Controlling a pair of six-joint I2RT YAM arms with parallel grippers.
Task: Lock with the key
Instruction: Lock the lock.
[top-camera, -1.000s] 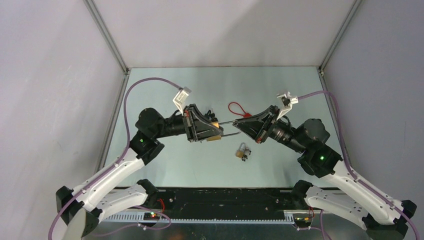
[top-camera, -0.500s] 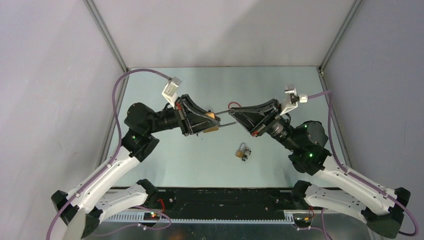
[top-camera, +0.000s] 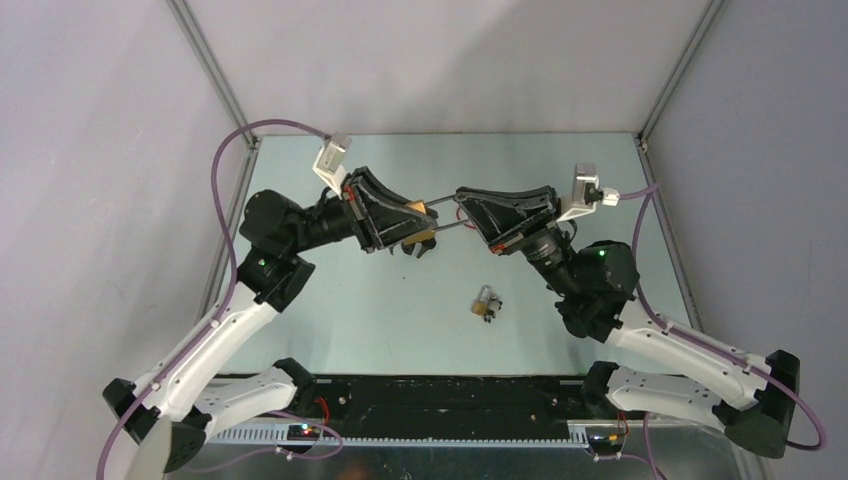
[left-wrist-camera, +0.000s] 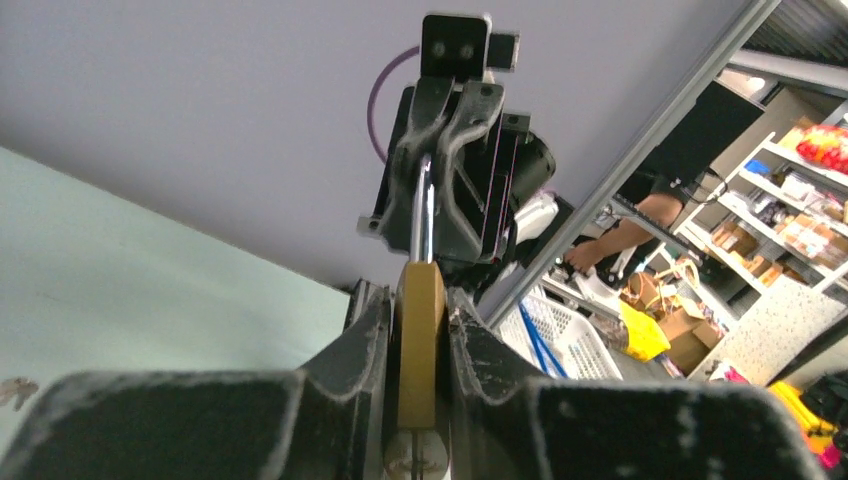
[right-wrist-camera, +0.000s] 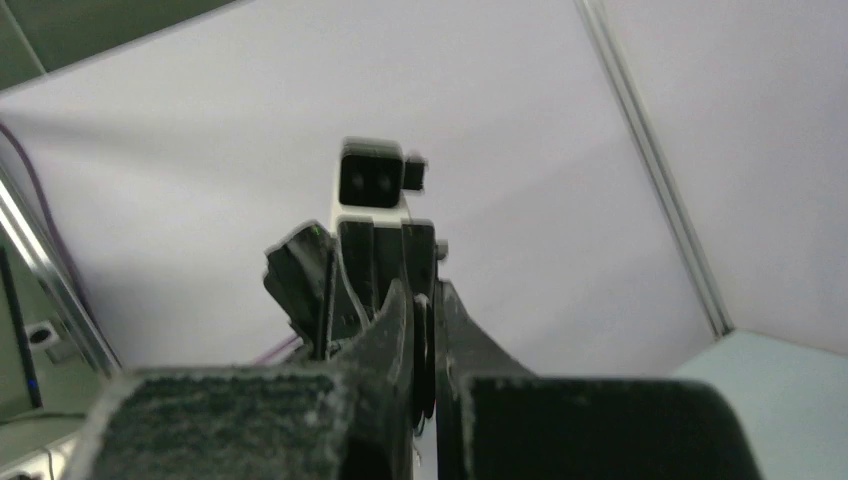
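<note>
Brass between the fingers: the left gripper (left-wrist-camera: 420, 310) has its jaws a little apart, clamped on the body of a padlock (left-wrist-camera: 420, 340), held off the table in the upper middle of the top view. Its long steel shackle (left-wrist-camera: 424, 215) runs straight across to the right gripper (top-camera: 466, 214), whose jaws are all but closed and pinch the far end. That's two grippers with one lock stretched between them. A second padlock (top-camera: 484, 300) lies on the pale green table (top-camera: 330, 320), lower centre, well apart from both. A small bunch of silver and dark keys (top-camera: 496, 310) touches its right side. At the bottom edge of the left wrist view a silver round bit (left-wrist-camera: 415, 462) is cut off, and I can't tell what it is.
</note>
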